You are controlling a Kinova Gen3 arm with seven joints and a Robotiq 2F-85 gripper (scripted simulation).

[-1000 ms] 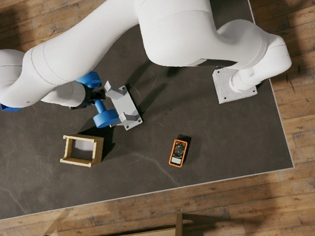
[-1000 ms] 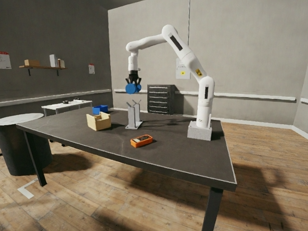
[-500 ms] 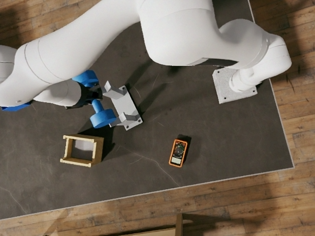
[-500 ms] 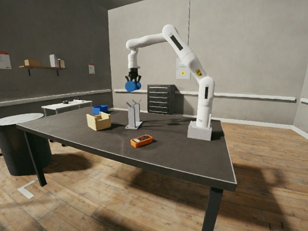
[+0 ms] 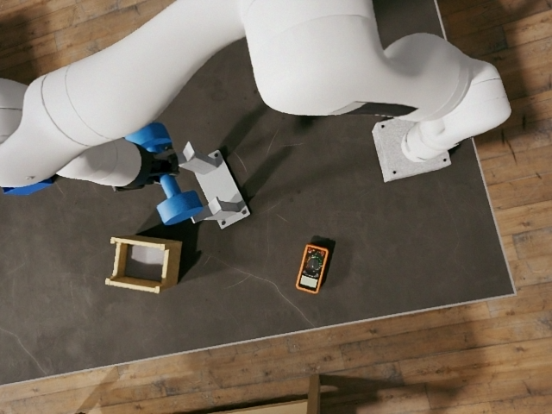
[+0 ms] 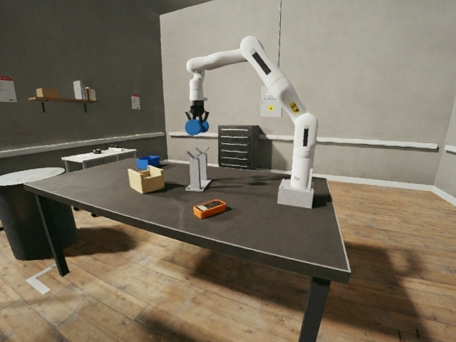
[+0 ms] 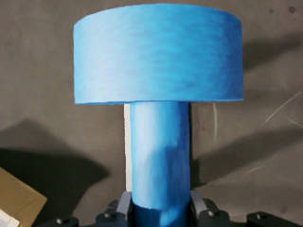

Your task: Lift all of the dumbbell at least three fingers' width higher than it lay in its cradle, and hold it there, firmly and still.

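Dumbbell [image 5: 172, 179] is hanging beside the grey cradle [image 5: 216, 185] in the top view, the pincer [image 5: 161, 166] clamping its bar; to hold well, the arm should be staying motionless with the squeeze unchanged. A wooden box [image 5: 143, 263] and an orange multimeter [image 5: 312, 268] are lying apart on the counter [image 5: 401, 249].

From the exterior view, the dumbbell [image 6: 196, 126] is riding well above the cradle's forks [image 6: 198, 151], so the height seems met; nothing is crowding it.

At the wrist, the bar [image 7: 160, 156] is sitting between the fingers, though the contact itself is probably partly hidden by the frame edge.
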